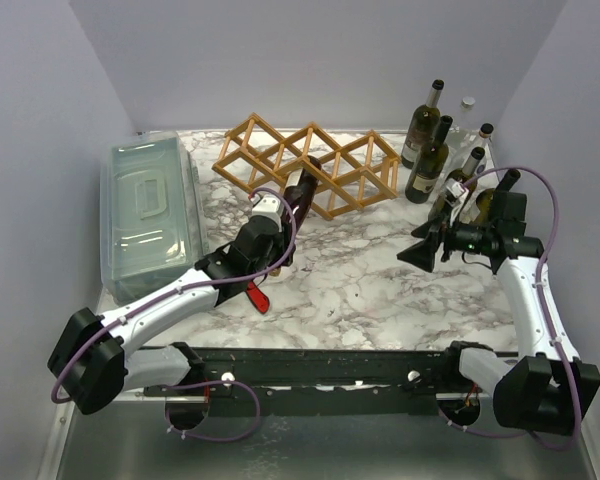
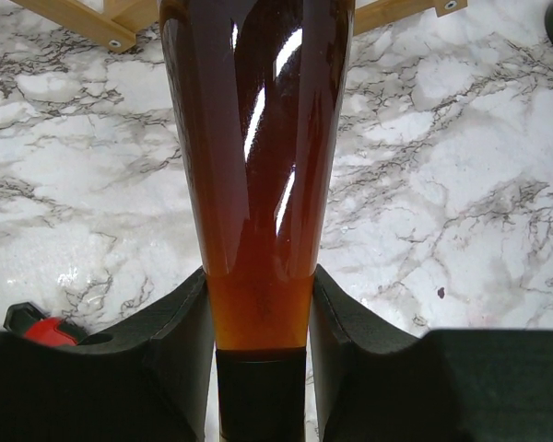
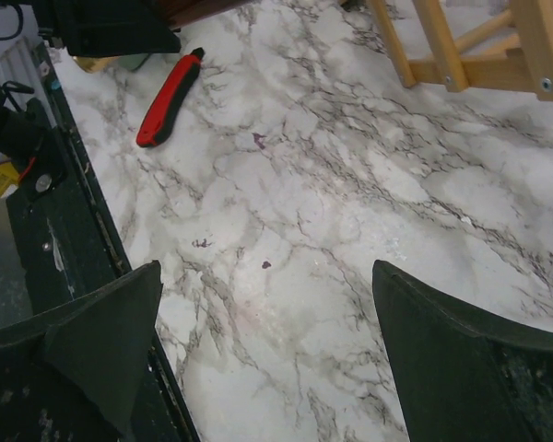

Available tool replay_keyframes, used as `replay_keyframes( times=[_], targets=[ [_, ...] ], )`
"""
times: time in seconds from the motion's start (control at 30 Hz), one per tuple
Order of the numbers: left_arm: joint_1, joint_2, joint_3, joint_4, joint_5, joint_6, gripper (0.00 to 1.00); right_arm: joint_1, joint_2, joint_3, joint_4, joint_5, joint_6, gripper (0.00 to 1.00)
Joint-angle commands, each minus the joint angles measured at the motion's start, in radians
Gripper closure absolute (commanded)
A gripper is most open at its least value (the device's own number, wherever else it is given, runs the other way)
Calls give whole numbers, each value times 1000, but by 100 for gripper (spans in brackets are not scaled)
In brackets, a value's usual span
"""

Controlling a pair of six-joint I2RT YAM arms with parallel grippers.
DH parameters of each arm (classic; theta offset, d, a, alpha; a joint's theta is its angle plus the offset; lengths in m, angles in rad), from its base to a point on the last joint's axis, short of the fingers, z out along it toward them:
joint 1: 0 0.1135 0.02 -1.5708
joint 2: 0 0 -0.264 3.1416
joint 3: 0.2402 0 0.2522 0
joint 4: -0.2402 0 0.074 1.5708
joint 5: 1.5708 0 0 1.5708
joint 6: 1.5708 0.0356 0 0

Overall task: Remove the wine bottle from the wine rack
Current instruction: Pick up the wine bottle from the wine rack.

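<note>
The wine bottle (image 1: 302, 190) is dark amber glass and lies tilted in a lower cell of the tan wooden wine rack (image 1: 350, 165), neck pointing toward me. My left gripper (image 1: 283, 208) is shut on its neck. In the left wrist view the black pads (image 2: 189, 322) press both sides of the bottle (image 2: 258, 138) just above its black cap, and rack slats (image 2: 78, 18) show at the top edge. My right gripper (image 1: 421, 249) hangs open over bare marble to the right, apart from the rack; its fingers (image 3: 101, 341) hold nothing.
A clear plastic bin (image 1: 150, 215) stands at the left. Several upright bottles (image 1: 427, 150) crowd the back right corner behind the right arm. A red utility knife (image 1: 257, 297) lies on the marble under the left arm, and the same knife (image 3: 169, 97) shows in the right wrist view.
</note>
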Motion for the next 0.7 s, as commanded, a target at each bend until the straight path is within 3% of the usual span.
replay_keyframes(
  times=[0.0, 0.2, 0.37, 0.67],
  targets=[
    [-1, -95, 28, 269, -36, -14, 100, 61, 5, -18, 51, 16, 6, 1],
    [0, -91, 20, 269, -34, -18, 100, 237, 27, -19, 247, 82, 284, 1],
    [-1, -111, 3, 272, -31, -36, 100, 423, 106, 67, 293, 214, 353, 1],
    [-1, -167, -14, 271, -42, -18, 100, 463, 136, 79, 344, 241, 376, 1]
  ],
)
